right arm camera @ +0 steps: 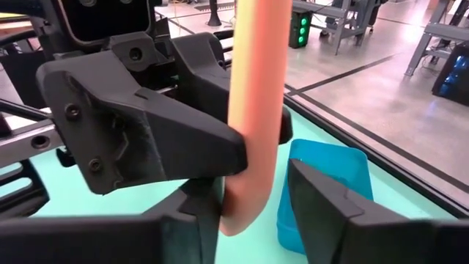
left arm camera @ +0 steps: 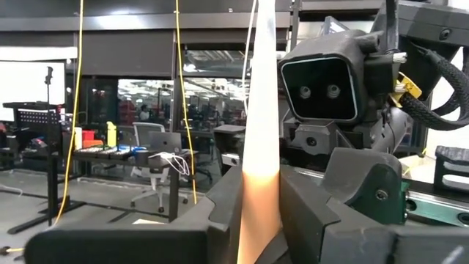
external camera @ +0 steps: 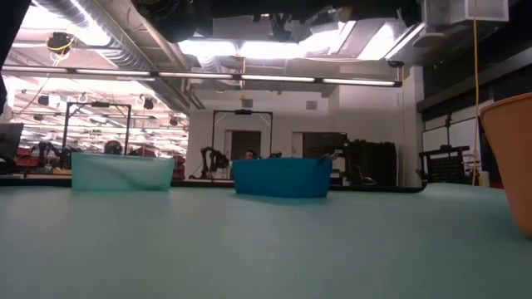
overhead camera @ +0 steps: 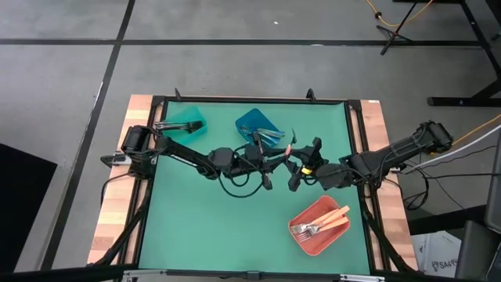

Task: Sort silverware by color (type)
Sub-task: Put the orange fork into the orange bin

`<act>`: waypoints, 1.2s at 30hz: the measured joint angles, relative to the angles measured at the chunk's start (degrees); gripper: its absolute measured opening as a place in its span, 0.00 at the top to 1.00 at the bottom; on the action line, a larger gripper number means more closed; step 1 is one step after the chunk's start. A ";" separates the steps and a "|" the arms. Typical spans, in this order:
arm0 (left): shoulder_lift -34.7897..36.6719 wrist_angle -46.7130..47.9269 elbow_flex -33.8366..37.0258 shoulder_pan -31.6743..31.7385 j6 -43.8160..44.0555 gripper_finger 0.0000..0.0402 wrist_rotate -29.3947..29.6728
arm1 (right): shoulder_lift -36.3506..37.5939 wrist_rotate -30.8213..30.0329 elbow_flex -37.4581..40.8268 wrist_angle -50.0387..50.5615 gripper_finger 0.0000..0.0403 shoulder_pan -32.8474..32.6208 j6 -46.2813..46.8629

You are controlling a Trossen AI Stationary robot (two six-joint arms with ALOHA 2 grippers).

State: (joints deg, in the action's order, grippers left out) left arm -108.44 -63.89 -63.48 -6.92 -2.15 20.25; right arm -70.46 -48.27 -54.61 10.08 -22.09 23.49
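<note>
Both grippers meet in mid-air above the mat's middle, around one fork with an orange-gold handle (overhead camera: 289, 149). The handle stands roughly upright in both wrist views. My left gripper (overhead camera: 274, 157) is shut on it. My right gripper (overhead camera: 300, 166) is open, with a finger on either side of the handle's lower end (right arm camera: 242, 216); a gap shows beside one finger (right arm camera: 322, 198). Several gold-handled forks (overhead camera: 321, 225) lie in the coral bin, and bluish forks (overhead camera: 266, 135) lie in the blue bin. My right gripper's fingers just show at the top edge of the low view. My left gripper pinches the fork's orange-gold handle (right arm camera: 253, 147) between its two fingers (right arm camera: 154, 136), which lie across it and come level from the table's left. The fork is lifted clear of the mat and stands about upright. Its head is out of the wrist views.
A teal bin (overhead camera: 186, 121) and a blue bin (overhead camera: 252, 124) sit near the mat's far edge, and a coral bin (overhead camera: 319, 225) sits near the right front. The low view shows the same bins, teal (external camera: 122, 172), blue (external camera: 281, 177) and coral (external camera: 509, 149), with open green mat (overhead camera: 211, 227) in front.
</note>
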 joint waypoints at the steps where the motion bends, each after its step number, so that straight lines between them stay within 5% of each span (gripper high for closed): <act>1: 0.00 0.07 0.00 0.00 0.00 0.83 0.00 | 0.00 0.15 0.00 0.00 0.68 0.00 0.00; 13: 0.00 0.34 0.00 0.04 -0.13 0.83 0.49 | 0.00 -0.05 0.00 0.05 0.88 0.00 0.05; 36: 0.00 0.43 0.00 -0.16 0.72 0.63 -0.06 | 0.96 0.48 0.00 1.81 0.91 0.00 -3.04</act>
State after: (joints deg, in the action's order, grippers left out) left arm -108.44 -63.46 -63.48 -7.08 -1.43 20.19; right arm -69.50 -47.79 -54.61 11.90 -22.09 20.45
